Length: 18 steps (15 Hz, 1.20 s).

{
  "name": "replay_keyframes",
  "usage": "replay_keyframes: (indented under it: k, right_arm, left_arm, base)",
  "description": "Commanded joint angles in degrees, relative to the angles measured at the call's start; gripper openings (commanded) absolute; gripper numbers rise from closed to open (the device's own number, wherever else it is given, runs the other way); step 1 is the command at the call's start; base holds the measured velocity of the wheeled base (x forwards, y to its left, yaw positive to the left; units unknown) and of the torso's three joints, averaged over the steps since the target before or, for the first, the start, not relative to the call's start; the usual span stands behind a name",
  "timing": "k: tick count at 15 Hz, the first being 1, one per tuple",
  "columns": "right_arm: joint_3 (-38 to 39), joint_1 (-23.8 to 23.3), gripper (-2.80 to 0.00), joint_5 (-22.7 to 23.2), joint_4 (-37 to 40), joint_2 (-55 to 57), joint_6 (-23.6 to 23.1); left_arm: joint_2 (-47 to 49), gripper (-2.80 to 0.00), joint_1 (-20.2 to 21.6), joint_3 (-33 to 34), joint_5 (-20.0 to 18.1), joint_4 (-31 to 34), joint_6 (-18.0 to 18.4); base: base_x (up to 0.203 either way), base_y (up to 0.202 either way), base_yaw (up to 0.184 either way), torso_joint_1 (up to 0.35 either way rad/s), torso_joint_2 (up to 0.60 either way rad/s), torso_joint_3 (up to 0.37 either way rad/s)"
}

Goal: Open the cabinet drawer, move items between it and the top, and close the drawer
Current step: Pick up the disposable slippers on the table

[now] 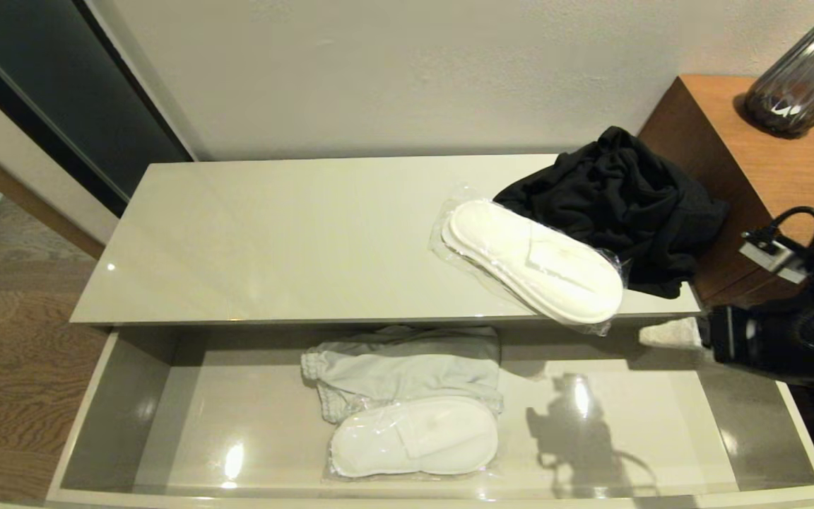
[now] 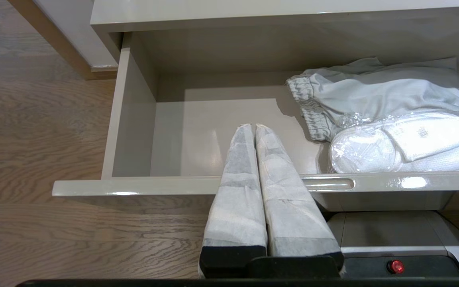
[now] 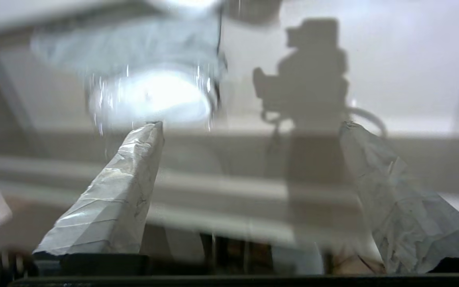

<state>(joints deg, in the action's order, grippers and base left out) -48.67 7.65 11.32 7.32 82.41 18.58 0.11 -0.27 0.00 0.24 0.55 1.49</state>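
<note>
1. Cabinet drawer (image 1: 96, 424): pulled open below the top (image 1: 273, 240).
2. Black garment (image 1: 619, 205) and one slipper pack (image 1: 534, 258) on the top; grey garment (image 1: 407, 367) and second slipper pack (image 1: 414, 437) inside.
3. Right gripper (image 3: 249, 131): open, empty, likely next reaching for an item.
4. Left gripper (image 2: 253, 129): closed, parked at the drawer front.

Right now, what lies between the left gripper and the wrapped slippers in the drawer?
Only bare drawer floor: the left wrist view shows nothing between the shut left gripper and the wrapped slippers.
</note>
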Motion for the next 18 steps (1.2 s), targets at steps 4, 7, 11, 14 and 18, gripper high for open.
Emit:
replay_keyframes:
  k: [4,7,11,14,18]
  right_arm:
    - [-11.9,4.3,0.0,-7.0,-11.3,16.1,4.8]
    - [-15.5,5.3,0.0,-9.3,-12.5,18.0,4.7]
    - [-16.0,5.4,0.0,-9.5,-13.0,21.5,4.9]
    - [-14.6,6.2,0.0,-9.3,-14.1,21.5,5.1]
    - [-14.6,7.2,-2.8,-9.5,-14.2,21.7,5.2]
  left_arm:
    - [0.1,-2.8,0.0,0.0,0.0,0.0,0.0]
    - [0.1,-2.8,0.0,0.0,0.0,0.0,0.0]
    - [0.1,-2.8,0.0,0.0,0.0,0.0,0.0]
    - [0.1,-2.8,0.0,0.0,0.0,0.0,0.0]
    - [0.1,-2.8,0.0,0.0,0.0,0.0,0.0]
  base:
    - [0.0,0.0,0.0,0.0,0.0,0.0]
    - [0.0,0.0,0.0,0.0,0.0,0.0]
    - [0.0,0.0,0.0,0.0,0.0,0.0]
    - [0.0,0.0,0.0,0.0,0.0,0.0]
    - [0.0,0.0,0.0,0.0,0.0,0.0]
